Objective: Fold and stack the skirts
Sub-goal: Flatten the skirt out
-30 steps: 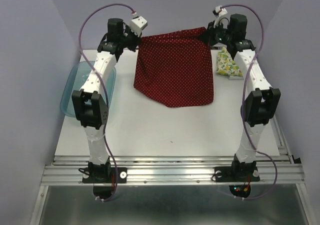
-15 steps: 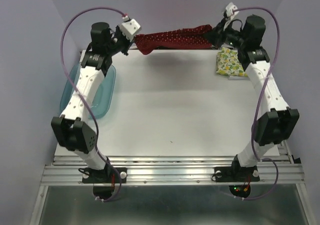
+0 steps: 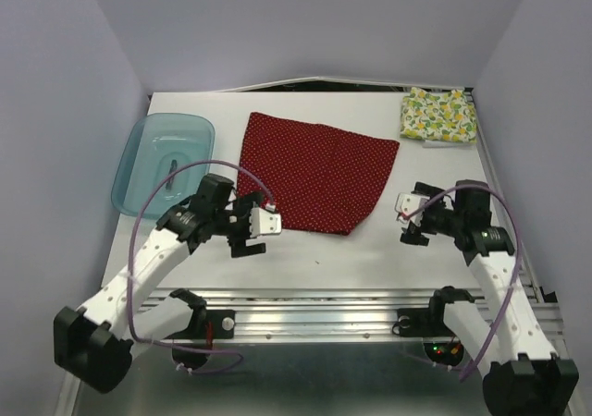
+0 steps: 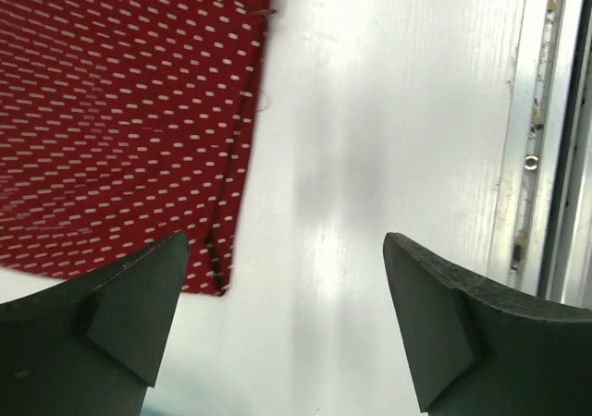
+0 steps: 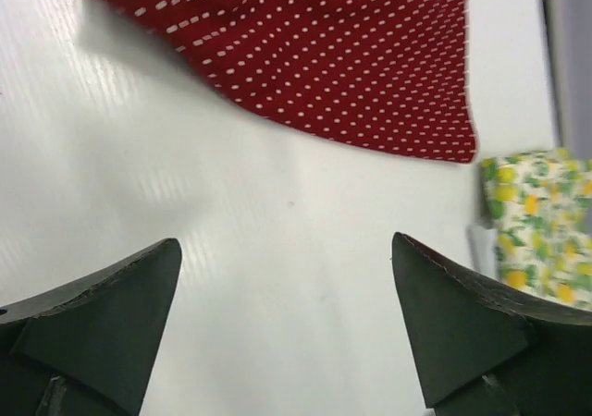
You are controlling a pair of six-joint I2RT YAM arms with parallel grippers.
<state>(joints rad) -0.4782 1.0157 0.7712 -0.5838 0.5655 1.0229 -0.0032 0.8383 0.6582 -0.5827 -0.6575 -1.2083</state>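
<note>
Picking up the dark red skirt (image 3: 319, 176) cleanly is your main worry: it lies spread flat in the middle of the surface (image 3: 324, 254), with your left pincer (image 3: 252, 229) just beside its near-left corner and your right pincer (image 3: 412, 220) near its near-right edge. Both pincers are spread wide and hold nothing; the left wrist view shows the skirt's corner and bare surface between the fingers, the right one only bare surface. The left wrist view shows layered hems at that corner, so a shallow pinch could catch only the top layer and leave the rest to drag or bunch. If the two sides lift unevenly, the fold will likely come out skewed. Pressing down too hard could jam fingertips against the surface. The cream skirt (image 3: 437, 116) sits folded at the far-right corner, well apart; stacking there risks nudging it toward the edge. Watch the blue tray (image 3: 139, 171) on your left when swinging.
</note>
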